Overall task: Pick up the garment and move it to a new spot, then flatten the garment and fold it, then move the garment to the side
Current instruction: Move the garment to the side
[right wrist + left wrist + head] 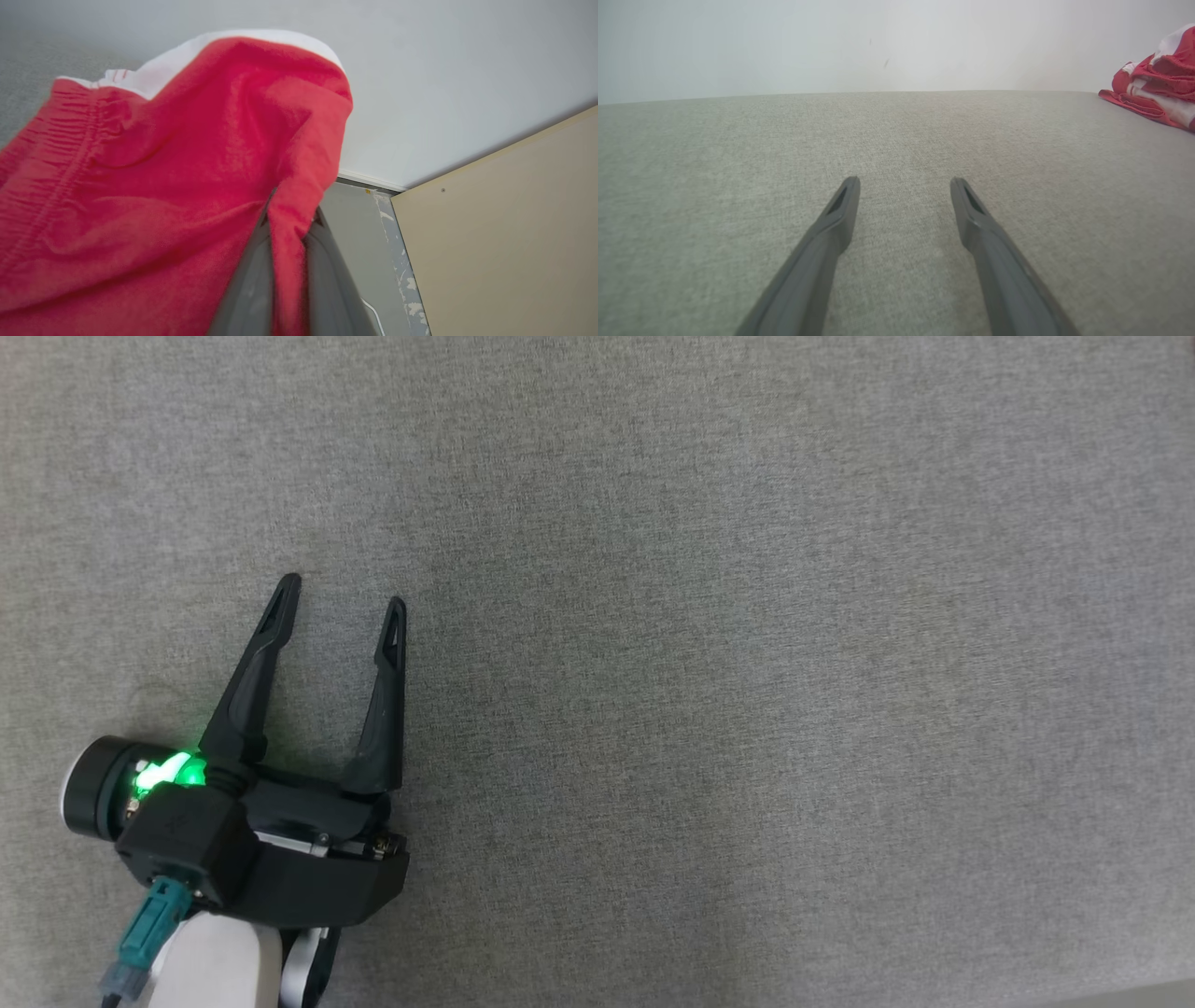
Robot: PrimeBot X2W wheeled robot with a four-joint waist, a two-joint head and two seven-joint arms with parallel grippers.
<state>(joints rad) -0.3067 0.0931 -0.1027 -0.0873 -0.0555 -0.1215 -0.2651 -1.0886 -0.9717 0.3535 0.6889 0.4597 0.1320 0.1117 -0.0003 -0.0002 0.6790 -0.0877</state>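
The garment point(177, 177) is red with white trim and a gathered elastic waistband; in the right wrist view it hangs close over the camera. My right gripper point(287, 219) is shut on a fold of that red cloth, the fabric pinched between its two grey fingers. In the left wrist view the garment point(1160, 79) shows as a bunched red and white heap at the far right edge of the grey surface. My left gripper point(344, 593) is at the lower left of the head view, open above the grey cloth surface with nothing between its fingers point(840, 210).
A grey woven cloth surface point(709, 616) spreads under the left gripper, ending at a pale wall point(831, 42). Beyond the garment in the right wrist view are a white wall, a grey floor strip point(369, 242) and a beige panel point(509, 233).
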